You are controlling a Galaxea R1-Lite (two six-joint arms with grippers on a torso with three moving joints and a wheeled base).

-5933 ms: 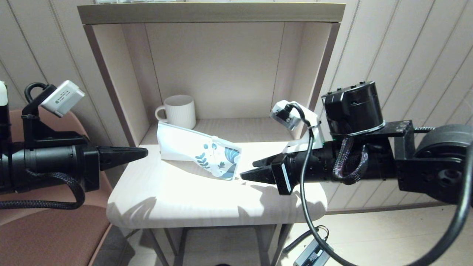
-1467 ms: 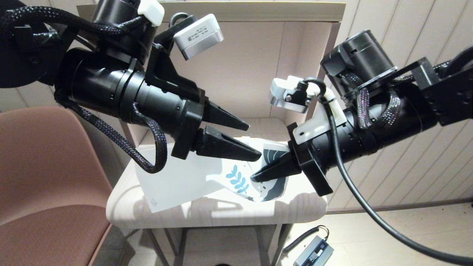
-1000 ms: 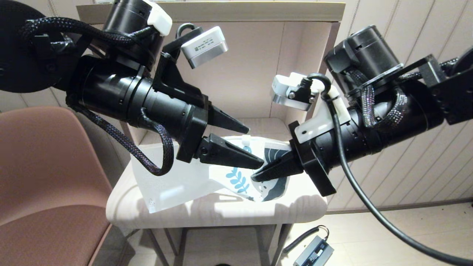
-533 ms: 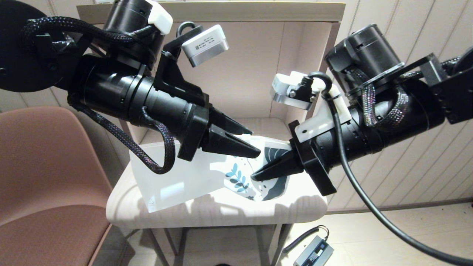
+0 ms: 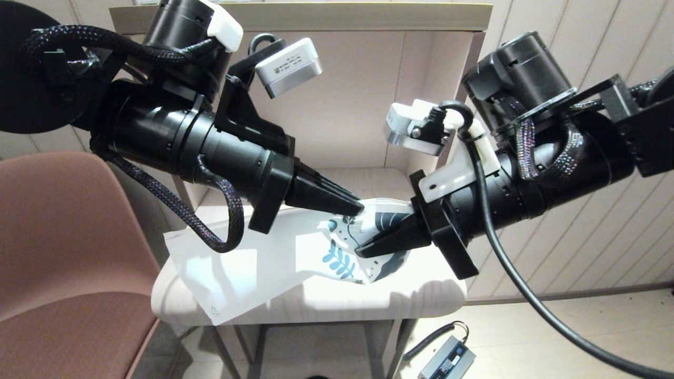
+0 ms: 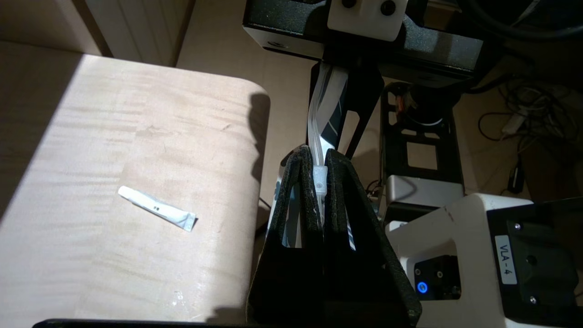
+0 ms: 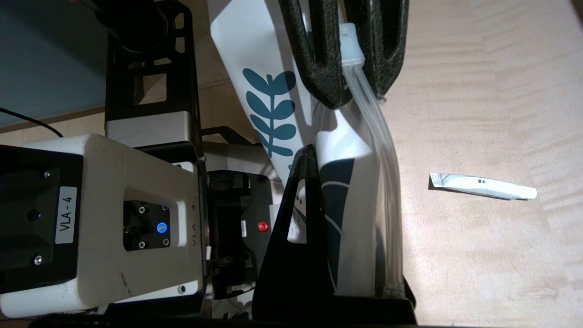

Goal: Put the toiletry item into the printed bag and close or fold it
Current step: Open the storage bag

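Note:
The printed bag [image 5: 247,268], white with blue leaves, hangs between both grippers above the table [image 5: 326,300]. My left gripper [image 5: 358,208] is shut on the bag's clear zip slider [image 6: 320,175] at its top edge. Just below and to the right, my right gripper [image 5: 362,248] is shut on the printed end [image 7: 337,191]. The plain white end droops over the table's front left corner. The toiletry item [image 6: 157,208], a small white tube, lies flat on the table, apart from the bag; it also shows in the right wrist view [image 7: 483,187]. In the head view it is hidden.
An open wooden shelf box [image 5: 337,105] stands at the back of the table, mostly behind my arms. A brown chair [image 5: 63,252] is at the left. A power adapter [image 5: 447,360] lies on the floor under the table's right side.
My left gripper went from open to shut on the zip slider. The bag's white end has swung down and left, past the table's front corner. The right gripper kept its hold.

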